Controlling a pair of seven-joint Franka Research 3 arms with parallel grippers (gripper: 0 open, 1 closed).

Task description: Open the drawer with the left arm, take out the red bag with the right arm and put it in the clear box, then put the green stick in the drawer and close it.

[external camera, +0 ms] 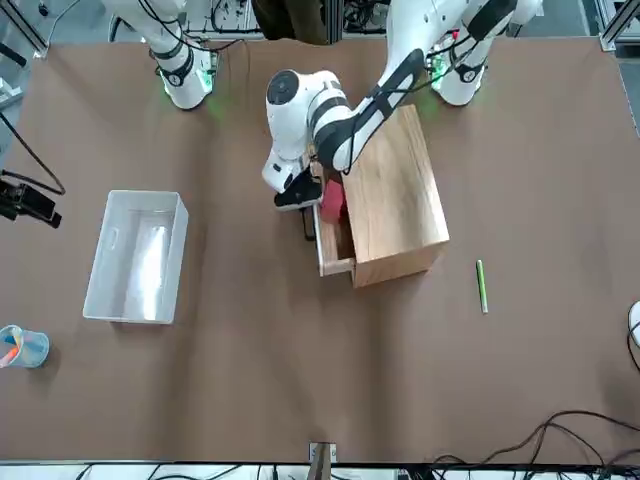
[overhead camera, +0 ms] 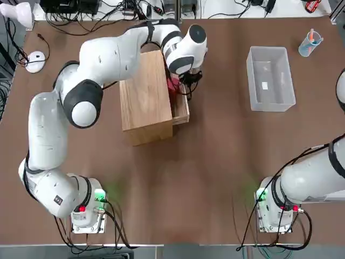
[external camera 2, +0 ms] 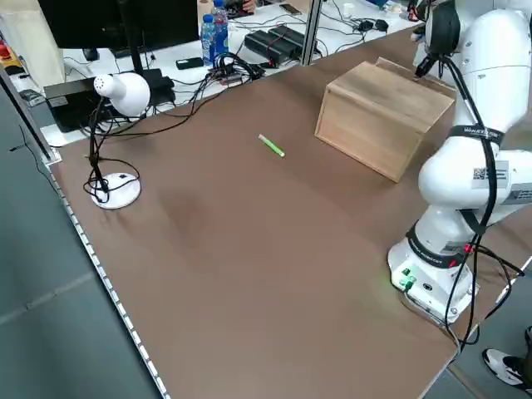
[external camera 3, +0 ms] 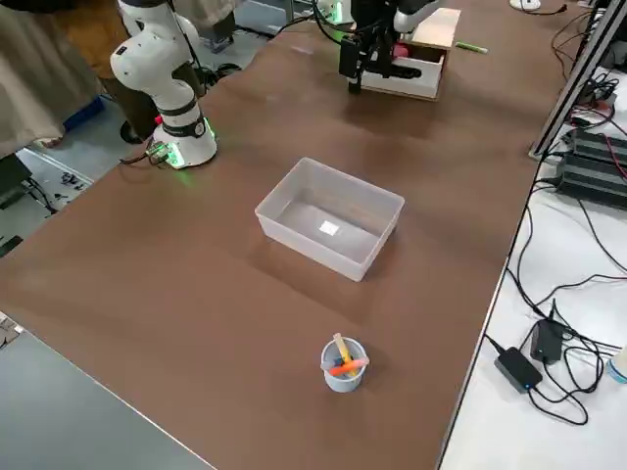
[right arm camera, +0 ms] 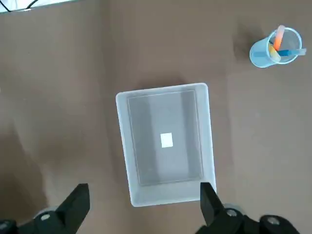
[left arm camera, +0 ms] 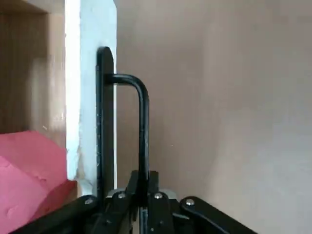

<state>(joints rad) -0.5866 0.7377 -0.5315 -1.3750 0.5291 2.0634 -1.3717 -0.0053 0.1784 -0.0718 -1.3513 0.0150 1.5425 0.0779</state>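
- One shallow light-wood drawer [external camera: 338,266] is seen pulled partly out of the wooden box [overhead camera: 145,97], its straight walls forming a narrow open tray toward the robot's right.
- The drawer's front panel, pale and chipped at the edge, is fitted with a smooth black bar handle [left arm camera: 143,122], rounded at its bend.
- The handle is clenched between the fingers of the left gripper [left arm camera: 141,178], just outside the drawer front.
- Inside the drawer, the red bag [left arm camera: 34,175] is seen, soft-looking, with angular folds and a matte surface.
- The wooden box is rectangular and flat-topped, with visible grain, and is set at a slight slant on the smooth brown table [overhead camera: 215,162].
- On the table, on the box's side away from the opened drawer, the green stick [external camera 2: 271,145] is laid flat, thin and straight.
- Well apart from the drawer, to the robot's right, the clear box [right arm camera: 165,168] is placed: translucent plastic, rounded rim, a small white label [right arm camera: 166,140] at its bottom.
- The right gripper [right arm camera: 145,184] is held above the table with fingers spread and nothing grasped.
- Near the clear box, orange, yellow and blue pieces are held in a round light-blue cup [right arm camera: 263,53].
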